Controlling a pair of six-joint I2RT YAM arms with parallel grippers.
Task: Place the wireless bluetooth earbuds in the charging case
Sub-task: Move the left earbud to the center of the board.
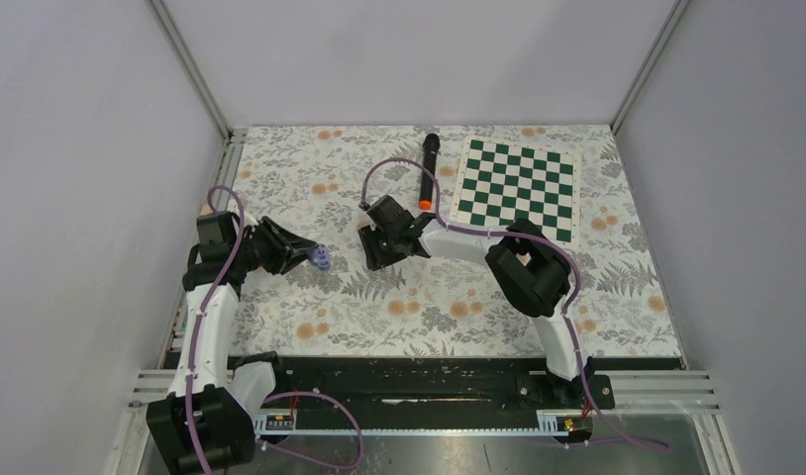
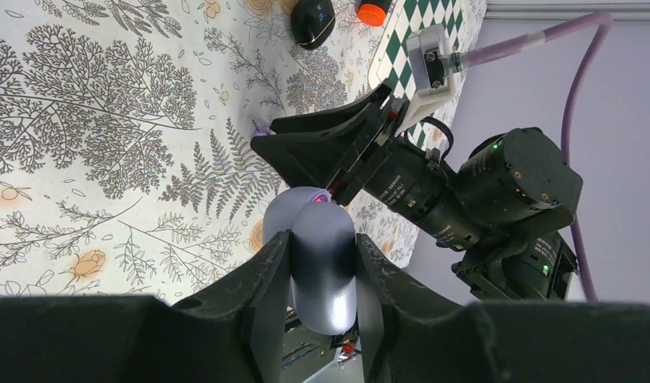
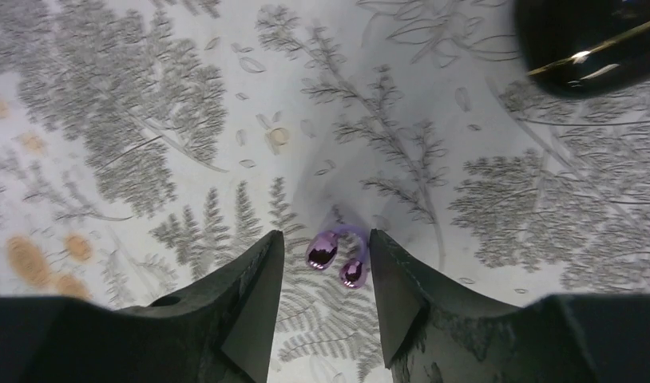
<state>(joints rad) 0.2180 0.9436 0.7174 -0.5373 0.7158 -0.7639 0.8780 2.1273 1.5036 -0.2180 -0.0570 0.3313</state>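
My left gripper (image 1: 302, 256) is shut on a pale purple charging case (image 1: 322, 259) and holds it above the table. In the left wrist view the case (image 2: 323, 279) sits between the fingers, its lid end turned toward the right arm. My right gripper (image 1: 377, 254) is open and low over the table. In the right wrist view a shiny pale purple earbud (image 3: 323, 250), two small bulbs joined by an arc, lies on the cloth between the open fingers (image 3: 325, 238), closer to the right finger. It shows as a small purple speck in the left wrist view (image 2: 262, 128).
A long black microphone (image 1: 429, 163) with an orange end lies at the back centre. A green-and-white chessboard (image 1: 518, 183) is at the back right. A black rounded object (image 3: 585, 40) lies just beyond the right gripper; it also shows in the left wrist view (image 2: 312, 20).
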